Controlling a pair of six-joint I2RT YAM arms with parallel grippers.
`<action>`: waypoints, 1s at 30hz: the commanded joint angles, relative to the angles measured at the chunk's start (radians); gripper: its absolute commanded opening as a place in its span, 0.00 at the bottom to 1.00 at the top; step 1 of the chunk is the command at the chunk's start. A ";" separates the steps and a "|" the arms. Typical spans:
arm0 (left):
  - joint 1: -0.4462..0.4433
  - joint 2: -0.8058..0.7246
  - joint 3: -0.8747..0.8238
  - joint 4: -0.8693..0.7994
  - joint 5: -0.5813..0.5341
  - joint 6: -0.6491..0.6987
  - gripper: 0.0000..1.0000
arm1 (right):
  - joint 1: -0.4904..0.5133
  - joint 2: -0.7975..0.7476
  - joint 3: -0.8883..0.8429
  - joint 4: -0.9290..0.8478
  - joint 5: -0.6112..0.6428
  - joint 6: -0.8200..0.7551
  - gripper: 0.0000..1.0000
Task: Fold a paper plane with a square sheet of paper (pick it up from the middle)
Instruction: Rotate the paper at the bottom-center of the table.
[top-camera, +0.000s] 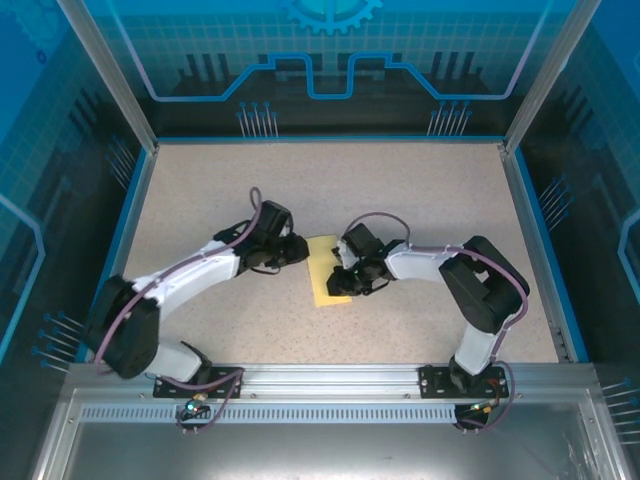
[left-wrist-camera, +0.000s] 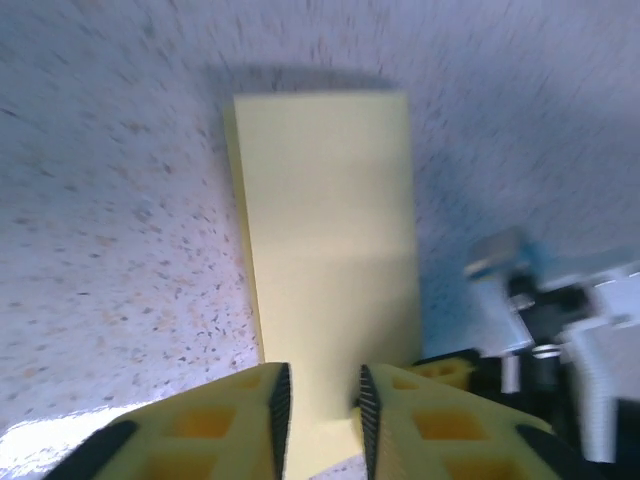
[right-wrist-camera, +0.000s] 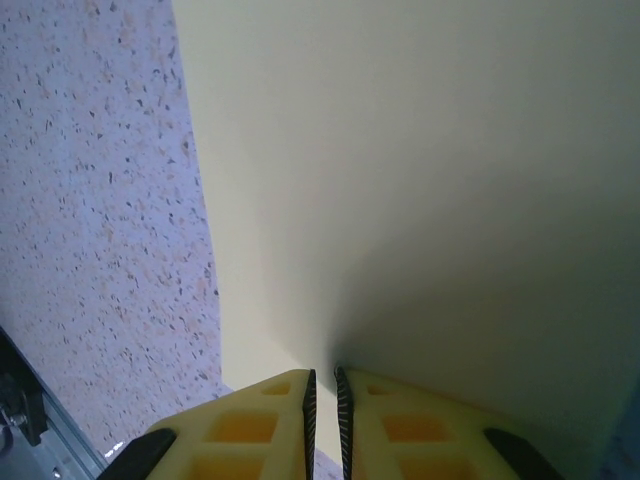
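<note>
— Where is the folded yellow sheet lying?
— It is sitting mid-table, between both grippers.
— What is the left gripper doing?
— Its jaws are standing slightly apart, the sheet showing between them.
— And the right gripper?
— It is down at the sheet's edge, jaws nearly together.
</note>
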 joint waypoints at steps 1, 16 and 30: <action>0.051 -0.126 -0.065 -0.123 -0.116 -0.042 0.33 | 0.063 0.041 0.008 0.047 0.062 0.093 0.17; 0.155 -0.447 -0.246 -0.243 -0.135 -0.091 0.75 | 0.067 0.105 0.281 -0.042 0.155 0.069 0.18; 0.155 -0.449 -0.273 -0.228 -0.127 -0.104 0.94 | -0.050 0.322 0.595 -0.274 0.178 -0.082 0.18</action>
